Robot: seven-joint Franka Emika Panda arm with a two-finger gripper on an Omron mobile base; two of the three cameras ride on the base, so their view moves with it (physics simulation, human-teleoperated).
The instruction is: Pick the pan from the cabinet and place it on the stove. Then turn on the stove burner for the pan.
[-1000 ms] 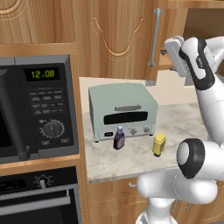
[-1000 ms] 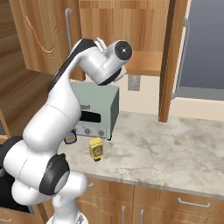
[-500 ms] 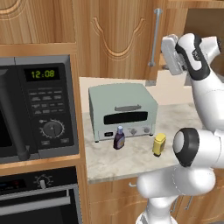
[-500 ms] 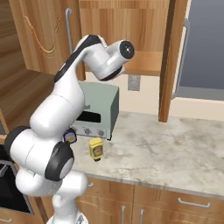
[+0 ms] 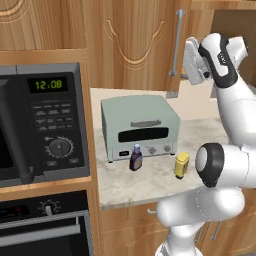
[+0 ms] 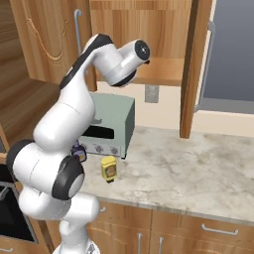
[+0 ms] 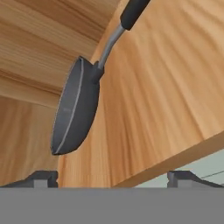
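Note:
The pan [image 7: 75,114], small, round and dark grey, lies on the wooden shelf inside the open cabinet [image 6: 163,69]. In the rolled hand view it appears on edge, its dark handle [image 7: 132,12] pointing to the upper right. My gripper [image 7: 113,178] is open, both tips wide apart and nothing between them. It is short of the pan and aimed at it. In the left base view the hand [image 5: 193,61] is raised beside the cabinet door's silver bar handle [image 5: 175,49], at the shelf's height. The stove is out of view.
A mint-green toaster oven [image 5: 140,127] stands on the marble counter [image 6: 198,168], with a purple bottle [image 5: 135,158] and a yellow jar [image 5: 181,165] in front. A black microwave [image 5: 45,120] and built-in oven [image 5: 45,225] are to the left. The open cabinet door [image 6: 194,69] hangs on the right.
The arm has turned its hand round and brought it closer to the cabinet opening. The jaws have stayed wide open. Nothing on the counter has moved.

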